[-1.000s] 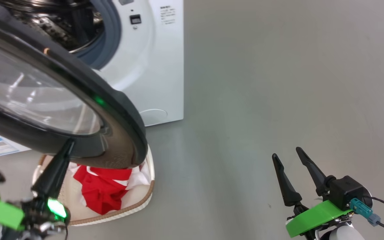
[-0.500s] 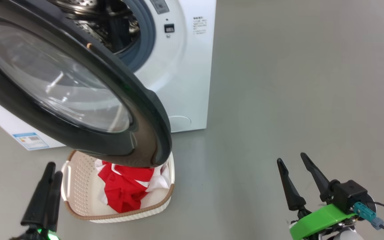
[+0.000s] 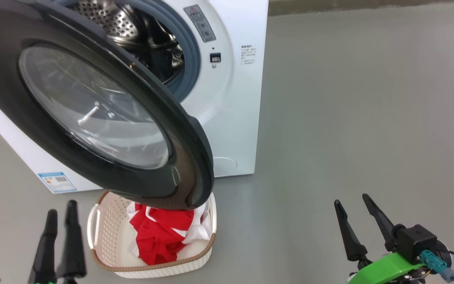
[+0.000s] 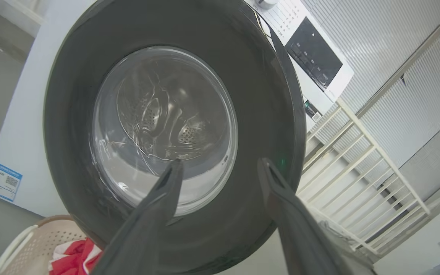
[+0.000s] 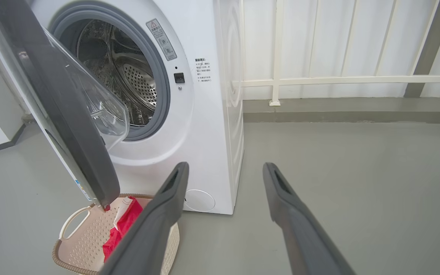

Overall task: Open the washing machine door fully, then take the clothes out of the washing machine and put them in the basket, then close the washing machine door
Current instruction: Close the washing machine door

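The left gripper [image 3: 62, 208] has its two dark fingers [image 4: 147, 221] parted with nothing between them. The right gripper [image 3: 350, 198] is also spread wide and empty, above bare grey floor [image 3: 369, 118].

Just to the inner side of the left gripper, the basket [image 3: 105, 265] sits on the floor, and neither finger touches it. The clothes [image 3: 160, 236], red with white panels, lie heaped in the half of the basket farther from that gripper.

Ahead of the left gripper and above the basket, the washing machine door [image 3: 93, 110] stands swung out. Its lower black rim overhangs the clothes in the head view. In the left wrist view, one fingertip points at the glass window and the other at the rim. In the head view the gripper is clear of the door.

Beyond the door is the washing machine [image 3: 235, 118], ahead of the right gripper, toward its inner side and well apart from it. Low on the machine's front are a blue label [image 3: 57, 181] and a small round flap [image 3: 225, 166]. Higher up, the grey gasket [image 3: 189, 67] rings the perforated steel drum [image 3: 105, 19].

Farthest off, past the right gripper, a white railing [image 5: 277, 53] runs behind the machine.
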Robot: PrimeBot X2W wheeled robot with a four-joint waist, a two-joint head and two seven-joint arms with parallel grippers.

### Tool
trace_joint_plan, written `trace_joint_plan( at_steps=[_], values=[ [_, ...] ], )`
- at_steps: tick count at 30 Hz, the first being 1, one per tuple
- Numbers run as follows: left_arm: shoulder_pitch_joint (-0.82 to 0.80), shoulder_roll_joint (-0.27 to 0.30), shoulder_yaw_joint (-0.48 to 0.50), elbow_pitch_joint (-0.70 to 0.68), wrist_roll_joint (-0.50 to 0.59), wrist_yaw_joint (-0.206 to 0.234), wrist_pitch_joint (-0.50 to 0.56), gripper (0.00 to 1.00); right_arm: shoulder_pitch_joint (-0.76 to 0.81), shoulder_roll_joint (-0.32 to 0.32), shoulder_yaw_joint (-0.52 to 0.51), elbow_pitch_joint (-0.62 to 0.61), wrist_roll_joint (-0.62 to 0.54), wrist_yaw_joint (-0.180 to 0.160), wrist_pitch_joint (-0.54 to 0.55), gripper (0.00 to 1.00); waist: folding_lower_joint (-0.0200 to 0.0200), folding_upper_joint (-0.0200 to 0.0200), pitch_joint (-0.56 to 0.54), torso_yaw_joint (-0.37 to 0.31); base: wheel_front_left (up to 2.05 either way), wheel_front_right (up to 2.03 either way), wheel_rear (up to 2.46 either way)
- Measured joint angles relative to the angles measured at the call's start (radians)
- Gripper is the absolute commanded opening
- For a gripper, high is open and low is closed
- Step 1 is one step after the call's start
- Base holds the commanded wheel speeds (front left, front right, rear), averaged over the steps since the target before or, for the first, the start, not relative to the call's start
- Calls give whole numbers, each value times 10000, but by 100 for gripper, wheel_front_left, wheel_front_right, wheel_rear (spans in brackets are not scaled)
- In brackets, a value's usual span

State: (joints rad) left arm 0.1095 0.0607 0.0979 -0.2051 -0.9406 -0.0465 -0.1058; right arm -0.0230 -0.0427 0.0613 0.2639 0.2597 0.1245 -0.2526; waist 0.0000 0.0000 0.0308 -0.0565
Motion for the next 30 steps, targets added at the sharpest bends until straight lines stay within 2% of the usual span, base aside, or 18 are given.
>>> trace_joint_plan(
  at_steps=[1,2,4,7,12,19,30],
  values=[
    [27,105,-144,-42,629,165,-163,100,62,0,-21,8,-125,0,0,100,0,0,-63,17,0,0,0],
    [143,418,-462,-71,2006,518,-418,100,149,0,-61,2,-188,0,2,100,0,0,-181,53,0,0,0],
    [219,663,-807,-59,3137,846,-575,100,219,2,-94,-10,-238,0,2,100,0,0,-269,101,0,0,0],
    [384,911,-1262,107,4414,1250,-635,100,263,2,-127,-65,-255,0,33,100,0,0,-360,177,0,0,0],
    [714,1233,-1802,631,5770,1710,-644,100,470,4,-171,-169,-347,0,100,100,0,0,-469,257,0,0,0],
    [960,1371,-2192,1181,6635,2084,-675,100,762,6,-198,-217,-416,0,151,100,0,0,-614,283,0,0,0],
    [1020,1304,-2288,1684,6757,2355,-821,100,1022,10,-217,-284,-431,0,251,100,0,0,-721,208,0,0,0]
  ],
)
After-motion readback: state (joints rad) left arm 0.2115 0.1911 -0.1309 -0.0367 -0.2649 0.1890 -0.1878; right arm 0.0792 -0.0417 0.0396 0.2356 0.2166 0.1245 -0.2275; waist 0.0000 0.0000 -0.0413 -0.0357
